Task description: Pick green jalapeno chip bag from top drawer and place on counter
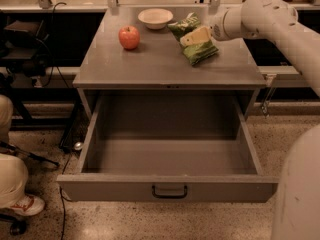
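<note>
Counter [150,66]: green jalapeno chip bag [201,51] looks set down at its right rear; gripper [196,35] atop, open. Below counter, top drawer [170,184] open. Left: retract.

Arm outstretched, pincer [196,36] open above green jalapeno chip bag [202,52]

A lab: loose cables [62,209], terrazzo floor [150,224], pincer [195,35] above the counter [160,59].
</note>
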{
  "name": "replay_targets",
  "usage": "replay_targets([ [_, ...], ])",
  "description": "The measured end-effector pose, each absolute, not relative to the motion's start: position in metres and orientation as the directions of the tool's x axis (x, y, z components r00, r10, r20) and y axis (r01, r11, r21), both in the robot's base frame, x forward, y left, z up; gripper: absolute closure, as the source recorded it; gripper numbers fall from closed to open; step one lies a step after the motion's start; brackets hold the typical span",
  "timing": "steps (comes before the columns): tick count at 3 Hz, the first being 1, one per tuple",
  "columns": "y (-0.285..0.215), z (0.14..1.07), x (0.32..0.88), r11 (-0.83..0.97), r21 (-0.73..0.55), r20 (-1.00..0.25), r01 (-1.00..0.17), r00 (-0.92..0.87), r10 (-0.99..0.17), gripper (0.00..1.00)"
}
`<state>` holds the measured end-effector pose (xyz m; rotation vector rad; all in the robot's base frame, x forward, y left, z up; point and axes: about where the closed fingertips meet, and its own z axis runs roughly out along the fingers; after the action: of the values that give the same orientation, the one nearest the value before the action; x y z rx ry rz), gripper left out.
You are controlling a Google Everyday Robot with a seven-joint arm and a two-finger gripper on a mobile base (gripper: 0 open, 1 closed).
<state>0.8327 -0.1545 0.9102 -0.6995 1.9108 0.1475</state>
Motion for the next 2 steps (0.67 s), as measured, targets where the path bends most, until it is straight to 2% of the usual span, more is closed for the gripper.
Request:
replay_targets([
  [1, -0.19, 0.927, 0.819, 0.848, -0.186, -0.895, -0.496, -0.271, -0.355, 0.0],
  [2, -0.254, 0.958, 0.781, 0.889, -0.19, -0.918, -0.416, -0.247, -0.311, 0.0],
])
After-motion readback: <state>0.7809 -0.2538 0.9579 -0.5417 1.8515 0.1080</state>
